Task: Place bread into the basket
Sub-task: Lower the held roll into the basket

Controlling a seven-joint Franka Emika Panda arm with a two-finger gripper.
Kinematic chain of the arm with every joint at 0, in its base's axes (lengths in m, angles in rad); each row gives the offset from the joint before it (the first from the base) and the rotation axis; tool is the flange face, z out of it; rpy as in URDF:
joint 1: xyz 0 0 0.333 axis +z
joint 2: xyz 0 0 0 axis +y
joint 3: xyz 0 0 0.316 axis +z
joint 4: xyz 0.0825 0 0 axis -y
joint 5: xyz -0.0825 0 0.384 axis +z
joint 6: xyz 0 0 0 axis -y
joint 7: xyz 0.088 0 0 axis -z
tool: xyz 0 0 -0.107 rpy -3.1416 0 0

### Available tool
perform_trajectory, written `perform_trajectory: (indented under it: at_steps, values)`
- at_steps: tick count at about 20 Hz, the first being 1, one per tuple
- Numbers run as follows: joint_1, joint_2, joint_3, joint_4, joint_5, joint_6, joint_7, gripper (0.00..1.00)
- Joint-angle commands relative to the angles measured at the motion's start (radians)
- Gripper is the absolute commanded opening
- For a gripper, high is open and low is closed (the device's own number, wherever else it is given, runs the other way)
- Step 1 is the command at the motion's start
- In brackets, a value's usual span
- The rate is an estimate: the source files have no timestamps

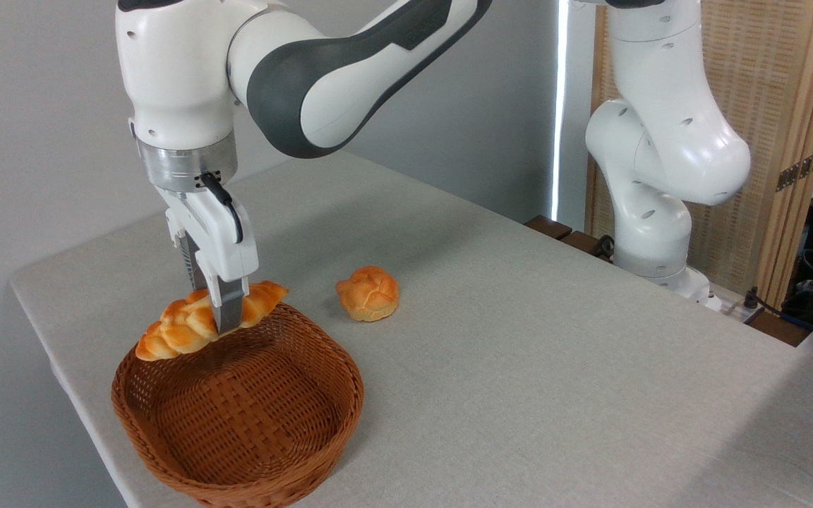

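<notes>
Clamping the bread (195,323) mid-length, gripper (221,326) narrow, above the basket (237,416) rim

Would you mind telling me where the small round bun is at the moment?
The round bun sits on the table near the picture's centre, just right of the basket's far rim and apart from it.

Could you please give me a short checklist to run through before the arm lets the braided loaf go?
1. Pincer shut on the bread: ok.
2. Bread lifted clear of the table: ok.
3. Bread over the middle of the basket: not ok, it hangs by the far rim, its left tip past the edge.
4. Basket bottom free of other items: ok.
5. Round bun out of the way: ok, it sits on the table apart from the basket.
6. Loaf low enough to drop softly: cannot tell.
</notes>
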Motion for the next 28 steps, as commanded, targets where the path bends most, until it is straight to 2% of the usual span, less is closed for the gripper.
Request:
perform_trajectory:
  at_steps: [1, 6, 10, 13, 19, 20, 21, 28]
  values:
    - [-0.006, 0.001, 0.005, 0.012, 0.022, 0.006, -0.019, 0.68]
    - [-0.006, 0.001, 0.005, 0.012, 0.022, 0.006, -0.019, 0.75]
    - [-0.006, 0.001, 0.005, 0.012, 0.022, 0.006, -0.019, 0.76]
    - [-0.006, 0.001, 0.006, 0.012, 0.022, 0.006, -0.019, 0.84]
    - [-0.006, 0.001, 0.006, 0.012, 0.022, 0.008, -0.019, 0.86]
    - [-0.006, 0.001, 0.006, 0.012, 0.022, 0.008, -0.019, 0.9]
    - [-0.006, 0.002, 0.006, 0.012, 0.022, 0.009, -0.019, 0.98]
    - [-0.006, 0.002, 0.006, 0.012, 0.022, 0.011, -0.019, 1.0]
